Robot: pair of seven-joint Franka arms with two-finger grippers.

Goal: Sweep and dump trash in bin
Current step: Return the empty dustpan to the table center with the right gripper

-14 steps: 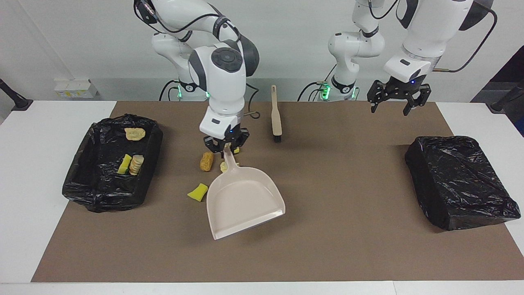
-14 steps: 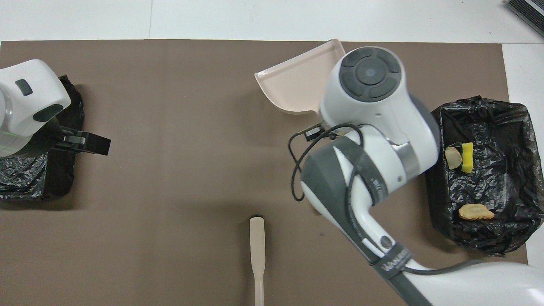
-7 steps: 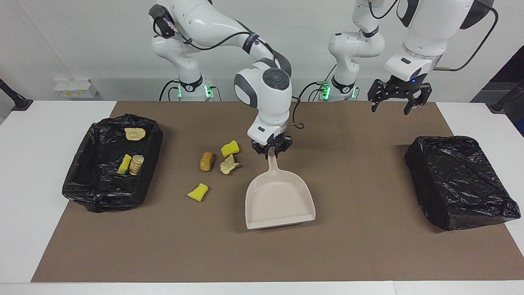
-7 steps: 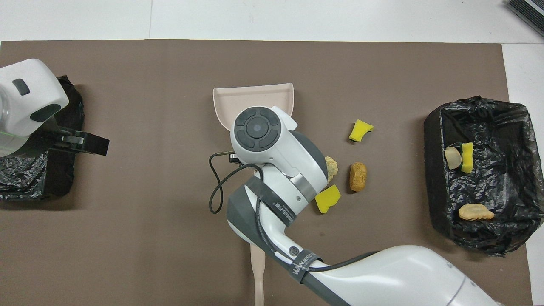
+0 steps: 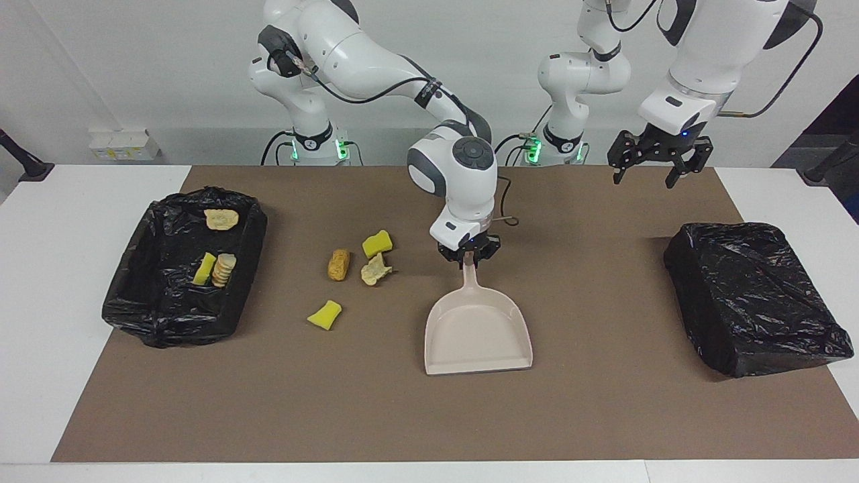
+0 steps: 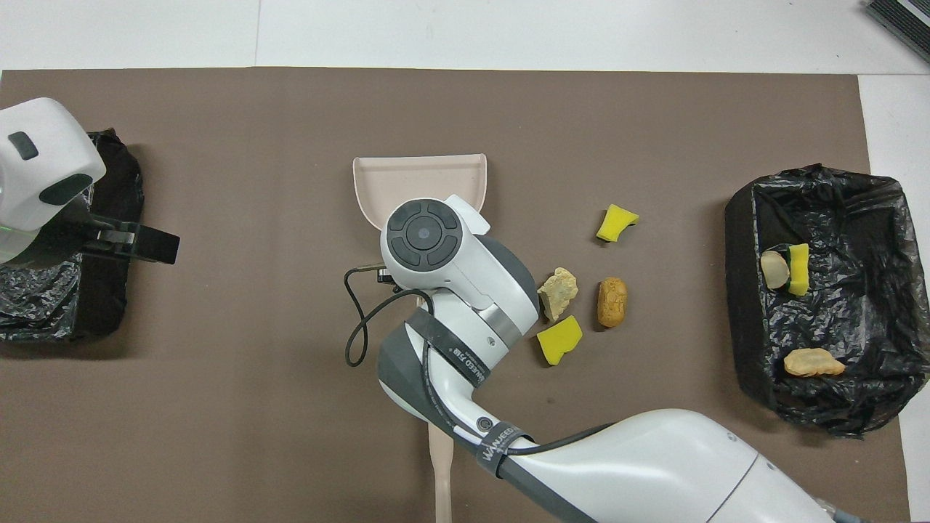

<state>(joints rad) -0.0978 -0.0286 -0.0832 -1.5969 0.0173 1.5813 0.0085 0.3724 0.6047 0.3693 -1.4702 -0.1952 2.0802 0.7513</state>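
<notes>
A beige dustpan (image 5: 478, 332) (image 6: 418, 178) lies flat mid-mat, its mouth pointing away from the robots. My right gripper (image 5: 468, 256) is shut on its handle; in the overhead view the wrist hides the grip. Loose trash lies beside the pan toward the right arm's end: a yellow sponge chunk (image 5: 377, 243) (image 6: 559, 339), a paper wad (image 5: 374, 270) (image 6: 558, 293), a brown bread piece (image 5: 339, 264) (image 6: 612, 301) and another yellow chunk (image 5: 325, 314) (image 6: 616, 222). The bin (image 5: 127, 295) (image 6: 821, 189), lined in black, holds three scraps. My left gripper (image 5: 654, 171) hangs open and waits.
The beige brush (image 6: 439, 472) lies near the robots' edge, mostly under the right arm; the facing view hides it. A black-bagged box (image 5: 755, 295) (image 6: 43, 305) sits at the left arm's end, beneath the left gripper.
My right arm carried the dustpan from beside the trash toward the middle of the mat and squared it up. The trash it covered now shows. The left gripper shifted slightly.
</notes>
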